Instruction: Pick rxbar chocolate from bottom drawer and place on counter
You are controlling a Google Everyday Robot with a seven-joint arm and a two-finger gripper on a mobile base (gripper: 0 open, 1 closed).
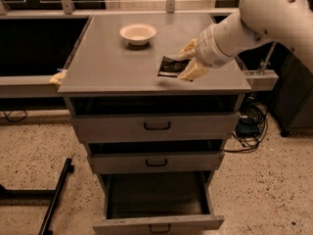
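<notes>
The rxbar chocolate [169, 66] is a flat black bar with a pale patch, held over the right part of the counter [107, 67]. My gripper [187, 61] comes in from the right on a white arm and is shut on the bar's right end, one yellowish finger [192, 72] in front and one behind. The bar sits at or just above the counter surface; I cannot tell if it touches. The bottom drawer [156, 224] is pulled open below, and its inside looks dark and bare.
A white bowl [138, 33] stands at the back middle of the counter. The two upper drawers [156, 126] are slightly open. A grey side rail [29, 80] runs to the left, another to the right [261, 77]. Cables [249, 126] lie on the floor at right.
</notes>
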